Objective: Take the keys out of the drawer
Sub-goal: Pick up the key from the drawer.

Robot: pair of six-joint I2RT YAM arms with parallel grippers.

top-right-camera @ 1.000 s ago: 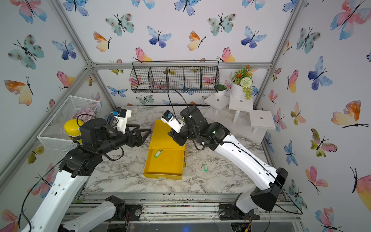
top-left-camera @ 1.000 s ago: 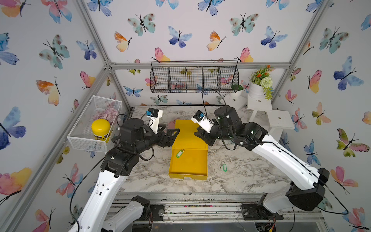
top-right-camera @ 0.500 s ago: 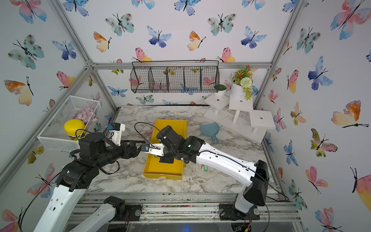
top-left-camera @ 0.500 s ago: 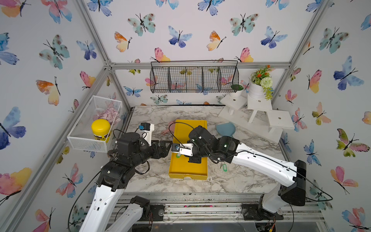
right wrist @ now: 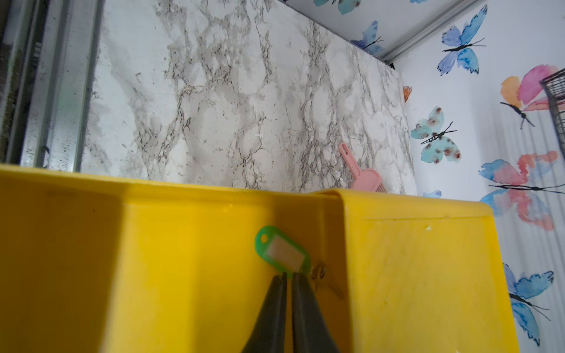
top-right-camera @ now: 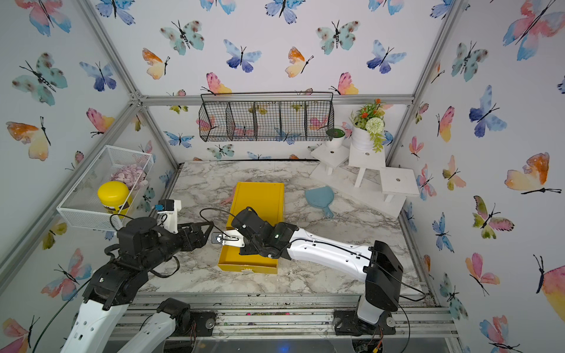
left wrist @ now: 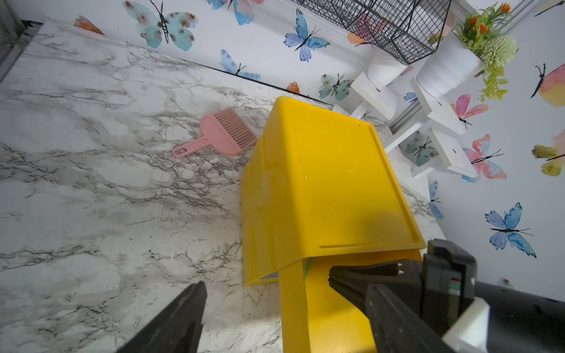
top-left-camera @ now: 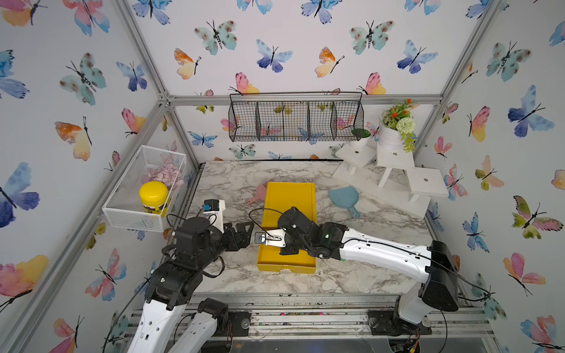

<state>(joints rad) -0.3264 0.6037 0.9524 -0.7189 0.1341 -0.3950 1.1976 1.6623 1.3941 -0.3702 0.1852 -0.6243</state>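
1. The yellow drawer stands pulled out of its yellow housing near the middle of the marble counter. Its front faces the counter's front edge.
2. One green-tagged key lies on the drawer floor, close to the drawer's left wall and near the mouth of the housing. Its ring and metal blade lie just beside the tag.
3. The right gripper reaches down into the drawer. Its fingers are drawn almost together and pinch the end of the green tag nearest the ring. The tag lies flat on the floor.
4. The left gripper hovers over the counter just beside the drawer's left wall. Its jaws are spread wide and hold nothing.
5. A pink brush lies on the counter just beside the housing's left side.
6. A blue dustpan lies on the counter to the right of the housing, apart from it.
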